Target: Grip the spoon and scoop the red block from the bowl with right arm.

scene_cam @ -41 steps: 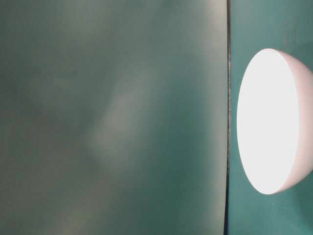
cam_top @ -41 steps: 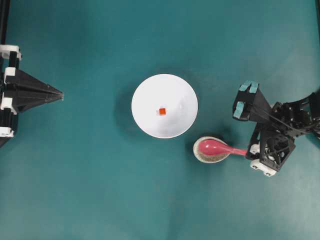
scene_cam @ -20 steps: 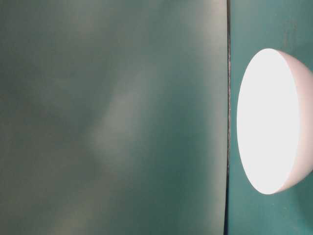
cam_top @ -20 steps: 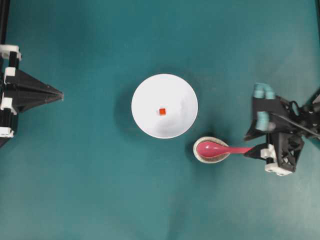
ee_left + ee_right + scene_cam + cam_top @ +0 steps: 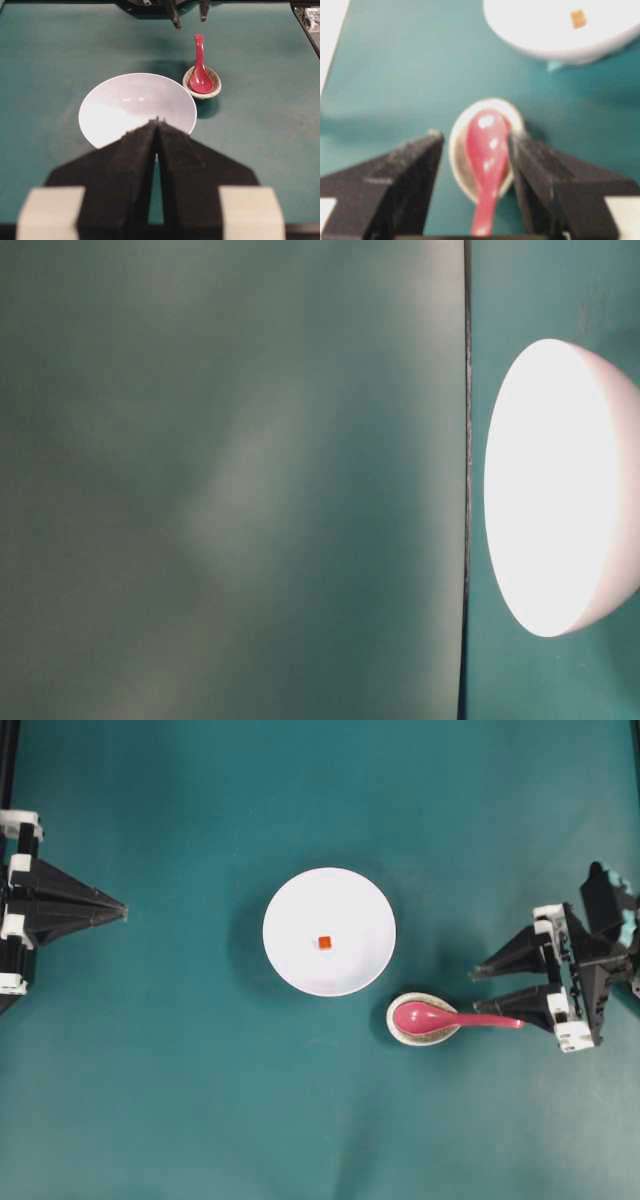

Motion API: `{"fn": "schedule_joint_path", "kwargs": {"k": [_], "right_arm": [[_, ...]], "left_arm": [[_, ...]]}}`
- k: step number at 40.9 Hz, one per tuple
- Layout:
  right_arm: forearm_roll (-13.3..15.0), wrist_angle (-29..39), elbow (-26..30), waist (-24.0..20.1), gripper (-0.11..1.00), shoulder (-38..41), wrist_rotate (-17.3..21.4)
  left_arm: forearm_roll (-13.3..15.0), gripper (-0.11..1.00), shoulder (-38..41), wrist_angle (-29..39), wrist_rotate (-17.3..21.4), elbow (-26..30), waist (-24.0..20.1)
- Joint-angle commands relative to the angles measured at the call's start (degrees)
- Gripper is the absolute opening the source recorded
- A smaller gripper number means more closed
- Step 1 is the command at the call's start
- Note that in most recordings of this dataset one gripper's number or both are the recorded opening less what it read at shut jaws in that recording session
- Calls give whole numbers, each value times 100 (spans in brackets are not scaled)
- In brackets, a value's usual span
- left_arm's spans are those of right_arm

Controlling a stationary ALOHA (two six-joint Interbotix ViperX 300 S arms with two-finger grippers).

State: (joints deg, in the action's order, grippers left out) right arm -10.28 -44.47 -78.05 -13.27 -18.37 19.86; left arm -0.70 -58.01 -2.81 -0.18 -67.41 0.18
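**Spoon waits in its dish on the teal bench**

A plain teal bench [image 5: 200,1100] fills every view. The white bowl [image 5: 329,931] sits mid-bench with the red block [image 5: 324,942] inside. Just beside it, the pink spoon [image 5: 440,1017] rests in a small speckled dish [image 5: 400,1030]. The right pincer [image 5: 490,988] stands wide, near the spoon's handle without gripping. The left pincer [image 5: 122,908] is closed at the bench's far edge.
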Motion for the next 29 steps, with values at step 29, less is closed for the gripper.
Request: {"fn": "schedule_joint_path", "kwargs": {"k": [29], "right_arm": [[-1731, -791, 26, -1600, 57, 1459, -1696]], "left_arm": [[-9, 0, 26, -132, -9, 105, -70]]}}
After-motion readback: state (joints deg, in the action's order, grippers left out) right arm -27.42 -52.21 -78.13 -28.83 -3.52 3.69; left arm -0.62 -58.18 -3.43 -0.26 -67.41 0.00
